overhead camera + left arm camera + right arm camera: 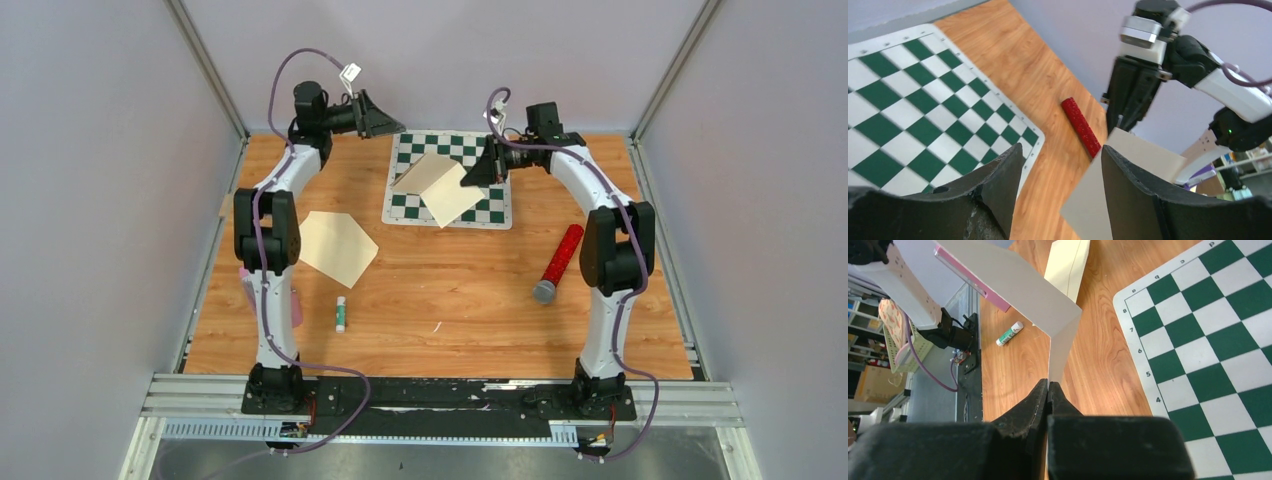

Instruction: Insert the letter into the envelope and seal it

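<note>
The letter [445, 190], an off-white sheet bent into a fold, hangs over the chessboard [490, 205]. My right gripper [478, 168] is shut on its right edge; in the right wrist view the sheet [1018, 280] rises from the pinched fingertips [1048, 384]. My left gripper [385, 118] hovers open at the board's far left corner. In the left wrist view the letter [1148, 155] lies against the right finger, one corner poking into the gap of the left gripper [1062, 149], not pinched. The cream envelope [335, 247] lies flat on the table, flap open, also in the right wrist view [1068, 265].
A red glittery cylinder [560, 262] lies right of the centre, also visible in the left wrist view [1080, 125]. A glue stick [341, 313] rests near the left arm, below the envelope. Grey walls and metal rails close in the table on three sides.
</note>
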